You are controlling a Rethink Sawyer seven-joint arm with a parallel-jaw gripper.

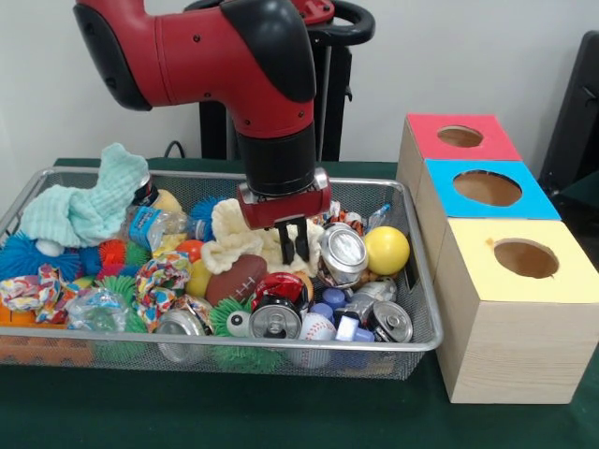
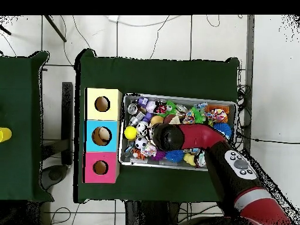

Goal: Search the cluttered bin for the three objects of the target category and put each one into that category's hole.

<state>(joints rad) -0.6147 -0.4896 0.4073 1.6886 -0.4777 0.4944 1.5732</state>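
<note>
1. My gripper (image 1: 295, 241) hangs low over the middle of the wire bin (image 1: 423, 309), fingers close together; whether they are open, closed or holding anything cannot be told.
2. Just beside it lies a silver can (image 1: 343, 251); more cans (image 1: 275, 321) sit toward the bin's front.
3. The target category isn't stated; I judge cloth likeliest.
4. To grip well, I should have the fingers closed on the cream cloth, clear of the can.
5. The yellow box (image 1: 524, 309), blue box (image 1: 487, 192) and red box (image 1: 460, 138) stand beside the bin.

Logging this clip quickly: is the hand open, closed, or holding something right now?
Hand: hanging low over the middle of the wire bin, black fingers close together; open or closed, and whether anything is held, cannot be told.
</note>
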